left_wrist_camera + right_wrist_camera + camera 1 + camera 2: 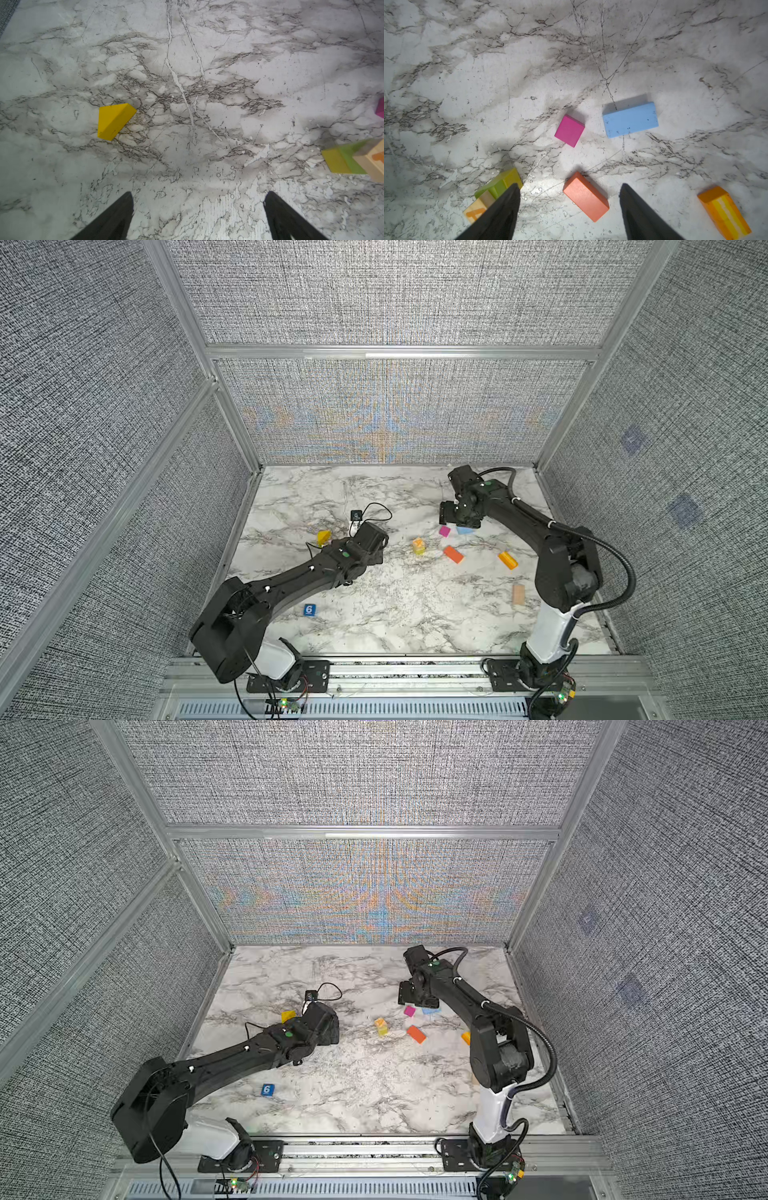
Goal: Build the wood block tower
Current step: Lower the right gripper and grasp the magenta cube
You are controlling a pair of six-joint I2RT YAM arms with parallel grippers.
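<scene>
The marble table holds two black arms. The left gripper sits left of centre, jaws wide apart and empty, with the yellow wedge lying near it. The right gripper hovers at the far right, jaws apart and gripping nothing, above the blue slab, orange slab and magenta cube. The tower, mid-table, is just an "A" cube on a yellow-green block. The plank, striped block and "6" cube lie apart.
</scene>
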